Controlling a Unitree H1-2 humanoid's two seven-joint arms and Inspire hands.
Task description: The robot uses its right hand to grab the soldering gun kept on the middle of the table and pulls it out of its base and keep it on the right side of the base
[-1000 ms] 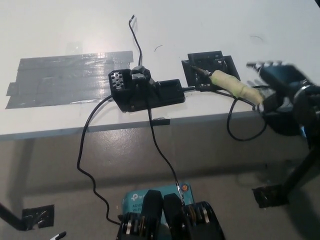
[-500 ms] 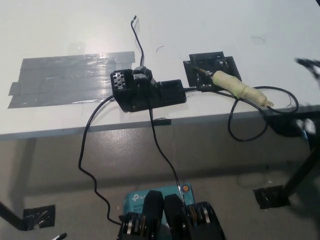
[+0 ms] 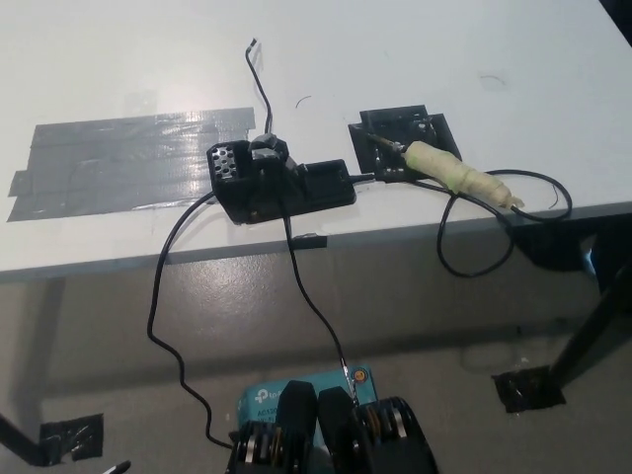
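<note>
The right hand is not seen in the head view, and the state of the hands cannot be told. On the white desk (image 3: 395, 59), right of the black base (image 3: 281, 183), the soldering gun (image 3: 449, 173) is laid on a black pad (image 3: 430, 128), tip pointed far-left, handle near-right.

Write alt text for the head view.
A soldering gun with a pale taped handle lies on the white table, its tip over a black pad, right of its black base. Grey tape covers the table's left; the right robot hand does not show.
</note>
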